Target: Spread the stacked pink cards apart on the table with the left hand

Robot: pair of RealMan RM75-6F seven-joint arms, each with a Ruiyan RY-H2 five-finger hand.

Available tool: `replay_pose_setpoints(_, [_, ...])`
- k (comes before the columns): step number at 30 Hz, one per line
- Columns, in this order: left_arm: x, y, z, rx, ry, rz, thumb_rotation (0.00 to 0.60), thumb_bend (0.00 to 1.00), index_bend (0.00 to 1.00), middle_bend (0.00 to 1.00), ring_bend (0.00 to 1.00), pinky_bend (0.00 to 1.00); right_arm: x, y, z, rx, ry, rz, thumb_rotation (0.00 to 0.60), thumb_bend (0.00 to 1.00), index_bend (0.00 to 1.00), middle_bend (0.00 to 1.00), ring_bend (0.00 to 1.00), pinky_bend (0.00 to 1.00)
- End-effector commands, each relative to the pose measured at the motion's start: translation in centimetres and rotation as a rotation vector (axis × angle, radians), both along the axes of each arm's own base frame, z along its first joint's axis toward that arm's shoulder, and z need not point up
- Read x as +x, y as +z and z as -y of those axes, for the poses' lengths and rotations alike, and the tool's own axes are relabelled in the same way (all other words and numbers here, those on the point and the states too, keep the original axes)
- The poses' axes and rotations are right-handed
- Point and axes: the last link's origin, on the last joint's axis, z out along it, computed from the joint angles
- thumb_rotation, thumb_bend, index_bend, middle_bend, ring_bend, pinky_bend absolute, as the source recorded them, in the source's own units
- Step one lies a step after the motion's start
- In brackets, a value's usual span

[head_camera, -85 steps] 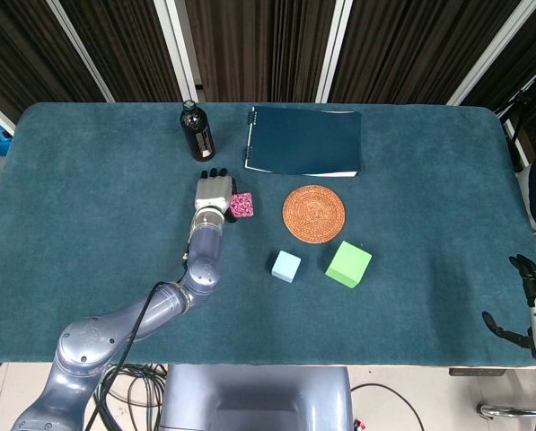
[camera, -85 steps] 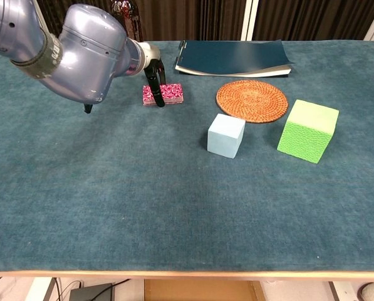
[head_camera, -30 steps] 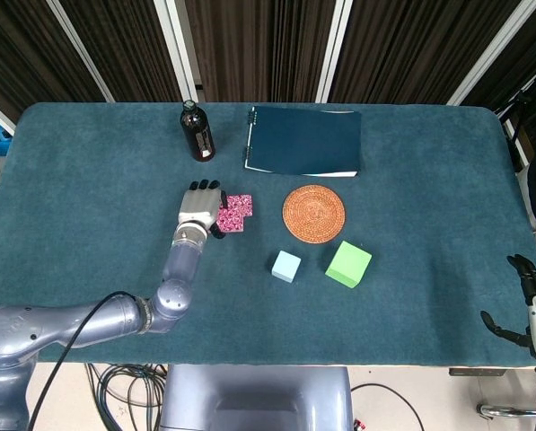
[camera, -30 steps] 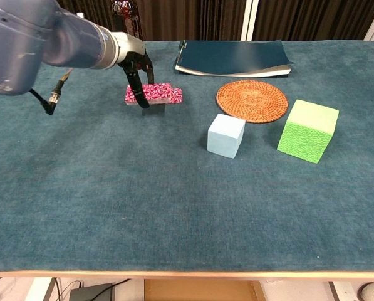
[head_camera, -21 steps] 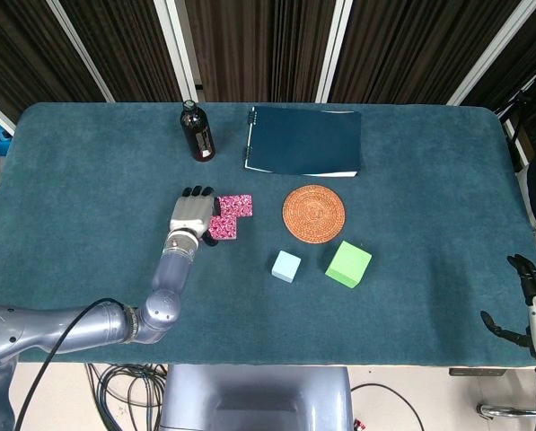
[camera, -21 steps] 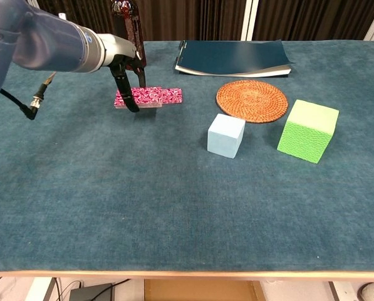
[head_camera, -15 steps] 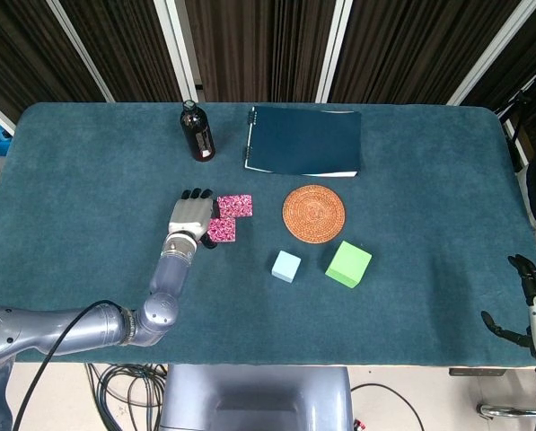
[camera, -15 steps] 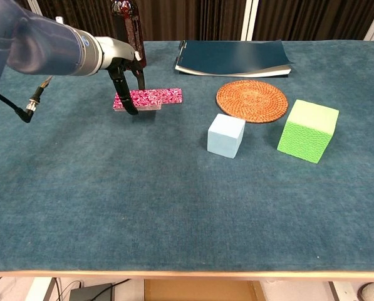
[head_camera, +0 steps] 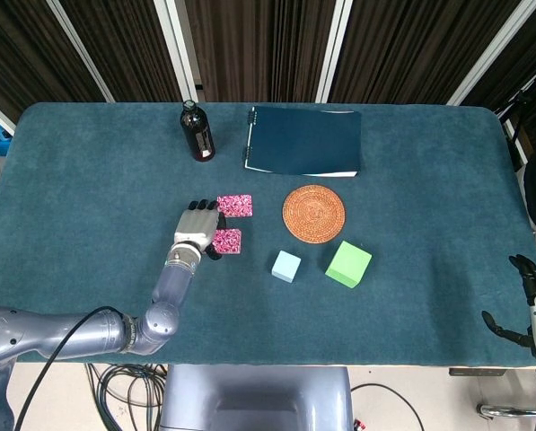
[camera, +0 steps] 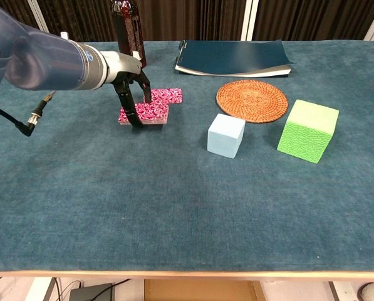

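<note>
Two pink patterned cards are in view, one on the blue table and one held just above it. The far card [head_camera: 234, 206] [camera: 168, 95] sits alone. The near card [head_camera: 228, 241] [camera: 147, 113] is a little in front of it and to the left, with a narrow gap between them in the head view. My left hand [head_camera: 197, 226] [camera: 131, 88] reaches down onto the near card's left part and its dark fingers grip it, holding it. My right hand [head_camera: 527, 303] hangs past the table's right front corner, fingers apart and empty.
A dark bottle [head_camera: 196, 132] [camera: 128, 31] stands behind the cards. A blue notebook [head_camera: 303, 141] lies at the back, a woven coaster [head_camera: 313, 214] to the cards' right. A light blue cube [head_camera: 285, 266] and a green cube [head_camera: 348, 264] sit in front of the coaster.
The left hand lifted the top card off the stack and moved it first leftward, then toward the table's front. The cards were stacked; now they are separated. The right hand has not moved.
</note>
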Motion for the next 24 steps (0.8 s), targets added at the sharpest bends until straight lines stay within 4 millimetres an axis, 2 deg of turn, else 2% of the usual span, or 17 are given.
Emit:
replay_pose_setpoints(1, [0.1,-0.2,0.2,-0.006,-0.001,-0.003,0.6,0.26,0.49,0.15,0.03,0.0,0.0,0.0,0.0,0.0,0.0,0.001,0.6,0.24,0.08,0.05,0.13,0.18])
replay_pose_setpoints(18, [-0.3,-1.4,0.6,-0.008,0.005,-0.009,0.6,0.26,0.48,0.15,0.03,0.0,-0.1,0.1,0.0,-0.002,-0.006,0.012,0.6,0.24,0.08,0.05,0.13,0.18])
replay_pose_setpoints(24, [-0.6,-1.7,0.5,-0.015,0.009,-0.016,0.6,0.26,0.44,0.14,0.03,0.0,-0.1,0.2,0.0,-0.004,-0.008,0.015,0.6,0.24,0.08,0.05,0.13,0.18])
